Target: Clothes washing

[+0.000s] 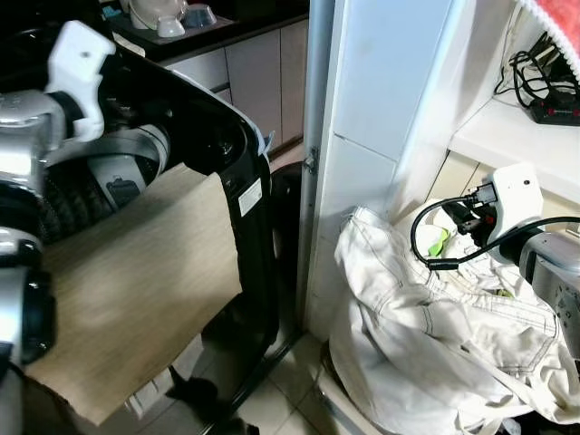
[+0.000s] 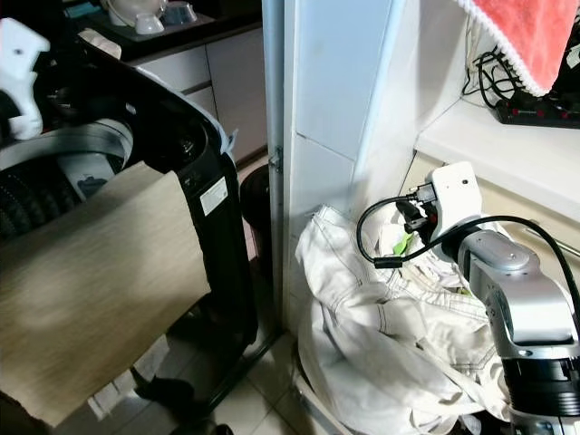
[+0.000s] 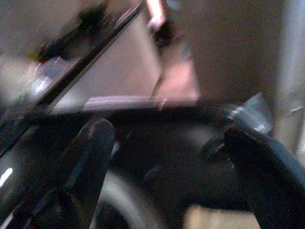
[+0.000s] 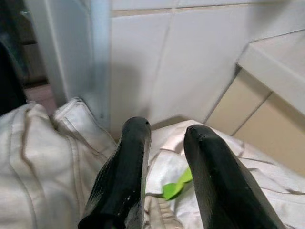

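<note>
On the left, the left arm reaches over the open top of a black washing machine. Its wrist camera, though blurred, shows the left gripper with its two black fingers spread wide apart and nothing between them, hovering above the dark drum. A flat tan board leans against the front of the washing machine, with its upper edge resting at the rim. Behind the washing machine a dark counter carries white dishes.

A white tiled wall stands in the middle, just beside the washing machine.

To the right, at the foot of the wall, lies a heap of white clothes with a small green scrap on top. The right gripper hangs just above this heap, its fingers slightly parted and holding nothing. Above, a white shelf holds a power strip, and a pink towel hangs over it.
</note>
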Robot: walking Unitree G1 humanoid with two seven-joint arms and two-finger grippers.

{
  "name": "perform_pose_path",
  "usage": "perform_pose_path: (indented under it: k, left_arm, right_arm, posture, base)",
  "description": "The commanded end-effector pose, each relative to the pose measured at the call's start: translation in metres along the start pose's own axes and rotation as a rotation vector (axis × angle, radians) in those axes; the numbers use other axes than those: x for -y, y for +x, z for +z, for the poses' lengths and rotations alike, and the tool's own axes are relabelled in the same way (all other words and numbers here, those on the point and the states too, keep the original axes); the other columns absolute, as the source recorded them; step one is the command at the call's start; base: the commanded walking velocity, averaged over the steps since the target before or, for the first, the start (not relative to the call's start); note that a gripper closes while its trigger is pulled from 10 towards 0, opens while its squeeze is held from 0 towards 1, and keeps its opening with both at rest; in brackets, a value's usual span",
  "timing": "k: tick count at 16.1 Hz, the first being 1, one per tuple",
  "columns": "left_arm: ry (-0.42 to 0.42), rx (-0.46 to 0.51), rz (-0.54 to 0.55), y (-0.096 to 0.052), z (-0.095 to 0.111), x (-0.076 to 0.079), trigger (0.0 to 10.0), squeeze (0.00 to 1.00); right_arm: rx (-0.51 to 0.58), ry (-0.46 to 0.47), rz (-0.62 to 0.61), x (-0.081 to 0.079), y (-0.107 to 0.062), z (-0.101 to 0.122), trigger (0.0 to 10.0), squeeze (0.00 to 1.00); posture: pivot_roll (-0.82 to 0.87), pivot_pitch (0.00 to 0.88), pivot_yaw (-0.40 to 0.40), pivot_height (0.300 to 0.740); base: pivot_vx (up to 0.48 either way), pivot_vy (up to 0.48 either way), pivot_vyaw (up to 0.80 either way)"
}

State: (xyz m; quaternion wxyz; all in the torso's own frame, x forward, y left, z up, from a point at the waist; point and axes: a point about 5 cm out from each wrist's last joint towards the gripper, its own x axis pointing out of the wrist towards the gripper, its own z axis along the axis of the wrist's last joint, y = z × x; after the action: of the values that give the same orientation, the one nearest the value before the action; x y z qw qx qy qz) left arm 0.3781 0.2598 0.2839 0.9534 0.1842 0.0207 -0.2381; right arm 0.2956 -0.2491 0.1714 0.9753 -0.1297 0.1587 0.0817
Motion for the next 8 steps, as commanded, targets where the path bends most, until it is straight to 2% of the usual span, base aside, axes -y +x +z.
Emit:
perform_pose_path:
  k: [1,3,4,5,8]
  left_arm:
    - [0.035,0.149,-0.137,0.011,0.015,0.03,10.0,0.0]
    - [0.017,0.245,-0.268,0.018,0.019,0.064,10.0,0.0]
    - [-0.004,0.272,-0.372,0.025,0.014,0.104,10.0,0.0]
    - [-0.033,0.26,-0.45,0.028,0.009,0.13,10.0,0.0]
    - [-0.063,0.258,-0.465,0.036,-0.003,0.169,10.0,0.0]
  right_arm:
    - [-0.025,0.045,-0.047,0.005,0.004,-0.01,10.0,1.0]
    - [-0.055,0.078,-0.089,0.01,0.007,-0.019,10.0,1.0]
    - [-0.123,0.073,-0.15,0.017,0.01,-0.032,10.0,1.0]
    - [-0.176,0.069,-0.181,0.022,0.011,-0.041,10.0,1.0]
    - [-0.207,0.105,-0.23,0.032,0.015,-0.056,10.0,1.0]
  posture:
    - [-0.09,0.0,0.078,0.74]
    - [-0.1,0.0,0.088,0.74]
    - [-0.1,0.0,0.087,0.74]
    - [-0.1,0.0,0.087,0.74]
    - [-0.11,0.0,0.085,0.74]
  base:
    - [0.0,0.0,0.0]
    - [0.0,0.0,0.0]
    - [0.0,0.0,0.0]
    - [0.0,0.0,0.0]
    - [0.0,0.0,0.0]
